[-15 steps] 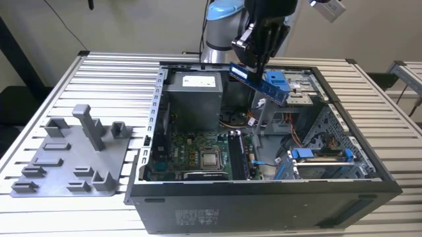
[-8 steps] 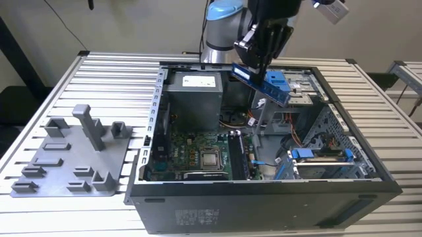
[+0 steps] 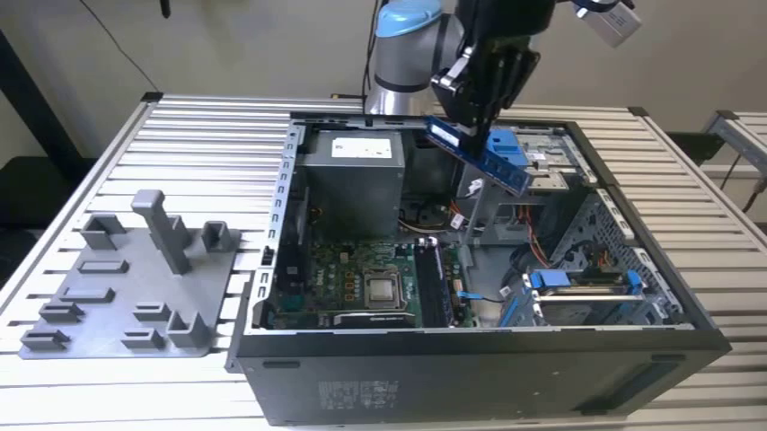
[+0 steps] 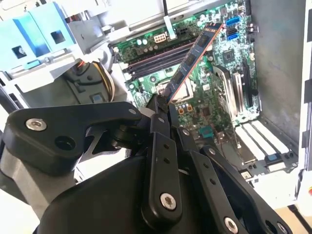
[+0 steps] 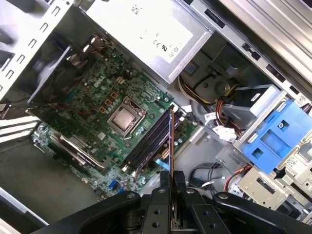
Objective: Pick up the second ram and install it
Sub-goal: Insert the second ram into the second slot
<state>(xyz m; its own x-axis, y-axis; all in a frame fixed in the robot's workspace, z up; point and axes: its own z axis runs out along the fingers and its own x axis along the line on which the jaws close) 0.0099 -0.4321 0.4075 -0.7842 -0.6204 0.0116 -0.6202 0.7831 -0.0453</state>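
Second ram [image 3: 504, 166] sits clamped in the hand [image 3: 470, 124] above the open computer case [image 3: 480, 377], long axis running 10 to 4 o'clock in the exterior view, memory slots [image 3: 434, 278] toward 6 o'clock, well apart.

second ram [image 4: 191, 61]: near end buried between the gripper [image 4: 163, 105] fingers in both wrist views; edge-on in the first wrist view, so its faces are out of sight there.
gripper body: runs off the frame edge in both wrist views.
robot arm [image 3: 408, 45]: upper part cut by the exterior view's top edge.
memory slots [image 5: 148, 144]: too dark and narrow to tell which are filled.
power supply label [image 5: 146, 24]: print too small to make out.
blue drive cage [image 5: 275, 136]: clipped at the frame edge.
chassis wall [image 5: 29, 29]: washed out, blurred.
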